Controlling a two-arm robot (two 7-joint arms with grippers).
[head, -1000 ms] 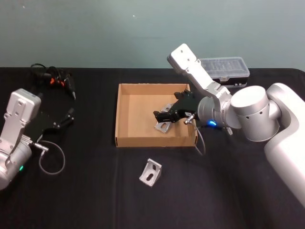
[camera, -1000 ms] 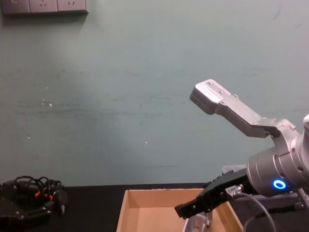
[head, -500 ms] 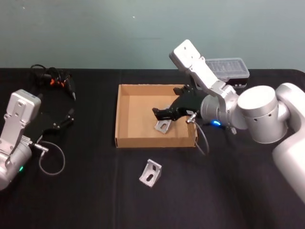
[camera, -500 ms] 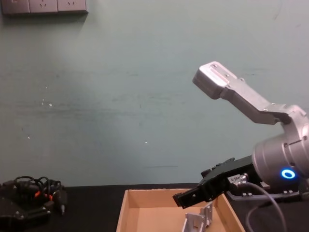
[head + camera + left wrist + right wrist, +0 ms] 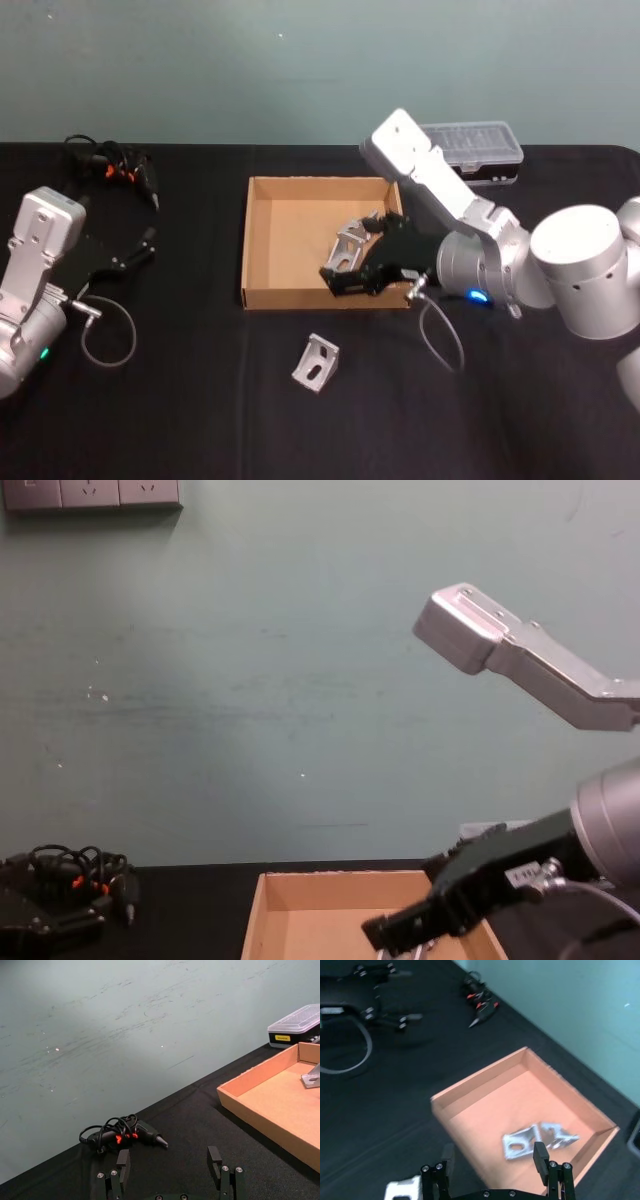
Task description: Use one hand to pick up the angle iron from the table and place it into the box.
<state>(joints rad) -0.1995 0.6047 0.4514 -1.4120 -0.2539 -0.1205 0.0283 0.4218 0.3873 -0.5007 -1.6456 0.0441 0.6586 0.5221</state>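
Right gripper (image 5: 342, 280) – jaws apart, holding nothing – hangs over the near right part of the box (image 5: 246, 240). Just beyond it, two angle irons (image 5: 520, 1143) lie side by side on the box floor, right of centre. A third angle iron (image 5: 317, 362) lies on the desk (image 5: 200, 400), just near of the box's front wall, not touching it. Left gripper (image 5: 140, 248) parked at desk's left edge, jaws open.

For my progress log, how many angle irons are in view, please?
3: one angle iron and a second side by side in the box, a third on the table.
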